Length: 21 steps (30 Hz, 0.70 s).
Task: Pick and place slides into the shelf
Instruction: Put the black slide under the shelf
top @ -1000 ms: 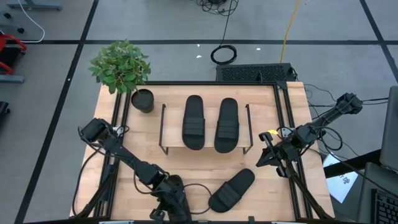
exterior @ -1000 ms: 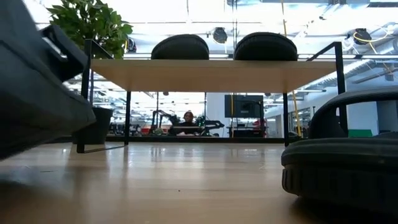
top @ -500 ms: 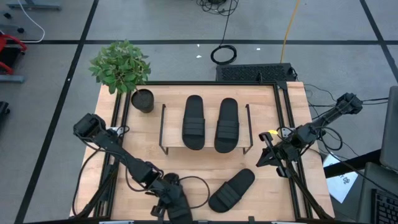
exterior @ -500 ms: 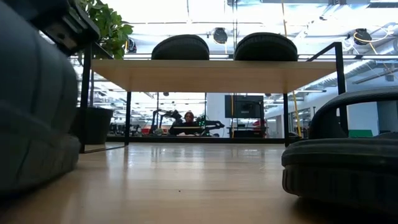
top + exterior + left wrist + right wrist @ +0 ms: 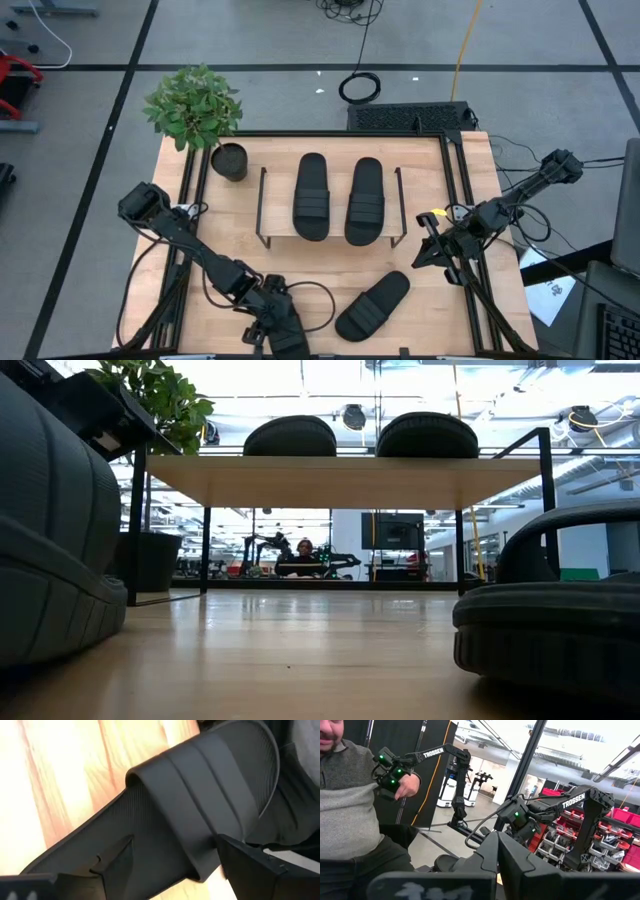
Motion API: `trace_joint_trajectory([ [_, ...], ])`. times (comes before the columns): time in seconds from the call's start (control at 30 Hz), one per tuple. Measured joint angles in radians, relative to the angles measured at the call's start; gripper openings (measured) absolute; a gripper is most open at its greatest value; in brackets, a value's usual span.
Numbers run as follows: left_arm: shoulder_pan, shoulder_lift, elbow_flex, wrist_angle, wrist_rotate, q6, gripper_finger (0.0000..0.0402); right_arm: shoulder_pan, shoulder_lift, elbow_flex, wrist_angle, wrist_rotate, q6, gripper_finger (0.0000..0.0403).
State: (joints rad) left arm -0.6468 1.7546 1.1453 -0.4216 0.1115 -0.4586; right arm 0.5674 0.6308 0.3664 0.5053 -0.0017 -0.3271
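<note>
Slides (image 5: pixel 347 198) number two on the top board of the shelf (image 5: pixel 405 210), side by side, with their long axes running from the near side to the far side of the tabletop (image 5: pixel 440 300). A third slide (image 5: pixel 373 304) lies on the tabletop in front of the shelf, turned diagonally, well apart from both arms. The fourth slide (image 5: pixel 165 827) is under our left pincer (image 5: pixel 272 322), at the near edge of the tabletop, left of the third one. In the left wrist view this slide lies directly before the pincer; its ribbed strap (image 5: pixel 200 820) crosses between the two fingers (image 5: pixel 107 860), which are spread, the left one over the sole, the right one at the strap's edge. We cannot tell whether they already touch the rubber, and we do not see them pinch it. We judge that the coming move depends on closing across the sole, at a right angle to its long axis, and then carrying the slide away from the near edge toward the shelf. Our right pincer (image 5: pixel 432 248) waits at the right edge of the tabletop, just beside the shelf's right frame. Its fingers are pressed together and hold nothing.
</note>
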Motion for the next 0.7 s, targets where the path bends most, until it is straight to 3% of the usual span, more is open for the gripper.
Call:
trace_joint_trajectory([
  [0.2,0.000,-0.018,0.010,-0.078,-0.017,0.045,0.0280,0.000,0.000,0.000,0.002,0.000,-0.002,0.0000],
  [0.37,-0.004,-0.093,0.044,-0.140,-0.094,0.085,0.0280,0.000,0.000,0.000,0.001,0.000,0.000,0.0000],
  [0.57,-0.075,-0.133,0.139,-0.178,-0.251,0.028,0.0280,0.000,0.000,0.000,0.000,0.000,-0.006,0.0000],
  [0.7,-0.178,-0.073,0.239,-0.188,-0.399,-0.005,0.0270,0.000,0.000,0.000,-0.001,0.000,-0.019,0.0000],
])
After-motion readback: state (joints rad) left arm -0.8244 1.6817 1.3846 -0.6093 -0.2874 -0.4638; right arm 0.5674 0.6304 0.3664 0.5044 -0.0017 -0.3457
